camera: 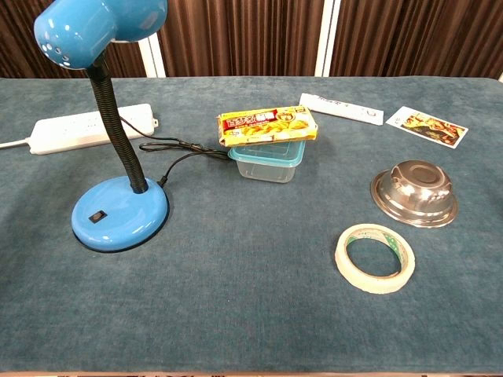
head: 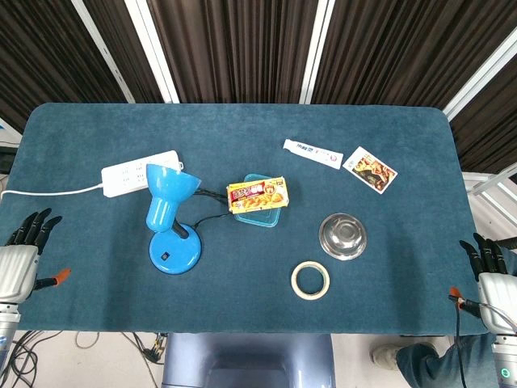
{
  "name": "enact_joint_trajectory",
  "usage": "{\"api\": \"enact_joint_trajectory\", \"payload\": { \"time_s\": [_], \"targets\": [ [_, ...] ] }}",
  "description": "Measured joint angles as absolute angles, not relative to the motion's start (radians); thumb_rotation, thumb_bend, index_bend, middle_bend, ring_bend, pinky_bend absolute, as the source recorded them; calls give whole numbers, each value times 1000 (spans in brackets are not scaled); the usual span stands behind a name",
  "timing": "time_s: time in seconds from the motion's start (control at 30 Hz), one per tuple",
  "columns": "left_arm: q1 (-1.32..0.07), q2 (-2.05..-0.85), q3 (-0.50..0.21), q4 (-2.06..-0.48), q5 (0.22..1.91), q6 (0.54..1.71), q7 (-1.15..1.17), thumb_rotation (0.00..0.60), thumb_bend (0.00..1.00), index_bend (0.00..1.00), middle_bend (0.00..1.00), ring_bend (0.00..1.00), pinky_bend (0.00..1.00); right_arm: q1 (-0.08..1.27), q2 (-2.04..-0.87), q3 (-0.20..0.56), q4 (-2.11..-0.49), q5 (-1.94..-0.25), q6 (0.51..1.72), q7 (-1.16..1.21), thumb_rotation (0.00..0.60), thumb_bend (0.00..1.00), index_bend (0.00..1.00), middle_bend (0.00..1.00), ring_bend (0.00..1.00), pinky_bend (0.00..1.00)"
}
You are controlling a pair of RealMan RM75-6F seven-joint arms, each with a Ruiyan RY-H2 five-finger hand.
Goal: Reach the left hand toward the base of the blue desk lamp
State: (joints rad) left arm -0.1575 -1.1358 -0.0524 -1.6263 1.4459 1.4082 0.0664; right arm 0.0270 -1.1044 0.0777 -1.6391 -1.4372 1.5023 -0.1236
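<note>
The blue desk lamp stands left of the table's middle, its round base (head: 174,252) (camera: 119,215) toward the front, with a small black switch on top, and its shade (head: 167,191) (camera: 98,28) raised on a black flexible neck. My left hand (head: 24,252) hovers at the table's front left edge, well to the left of the base, fingers spread and holding nothing. My right hand (head: 490,272) hangs at the front right edge, also spread and holding nothing. Neither hand shows in the chest view.
A white power strip (head: 139,172) lies behind the lamp, its black cord running to it. A snack packet (head: 258,194) rests on a clear container (camera: 269,160). A steel bowl (head: 342,235), tape roll (head: 310,280), white tube (head: 312,153) and card (head: 370,170) lie to the right.
</note>
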Motion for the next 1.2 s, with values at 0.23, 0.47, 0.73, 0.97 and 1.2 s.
{"api": "enact_joint_trajectory", "payload": {
  "time_s": [0.23, 0.47, 0.73, 0.97, 1.2],
  "targets": [
    [-156, -1134, -52, -1628, 1446, 1411, 67, 600, 124, 114, 33, 0, 199, 27, -1103, 77, -1641, -1437, 1501, -124, 600, 290, 142, 63, 44, 1000],
    [-154, -1133, -54, -1628, 1446, 1416, 63, 600, 125, 109, 33, 0, 199, 27, -1103, 77, -1641, -1436, 1500, -125, 600, 289, 143, 63, 44, 1000],
    [-153, -1134, -56, -1628, 1445, 1417, 62, 600, 124, 106, 33, 0, 199, 27, -1104, 77, -1641, -1437, 1501, -125, 600, 290, 143, 63, 44, 1000],
    [-154, -1135, -56, -1628, 1443, 1414, 64, 600, 124, 106, 34, 0, 199, 27, -1104, 78, -1640, -1438, 1502, -124, 600, 290, 143, 63, 44, 1000],
    [-154, -1134, -54, -1629, 1447, 1412, 62, 600, 134, 105, 47, 6, 205, 27, -1105, 78, -1640, -1438, 1503, -124, 600, 289, 143, 63, 45, 1000]
  ]
}}
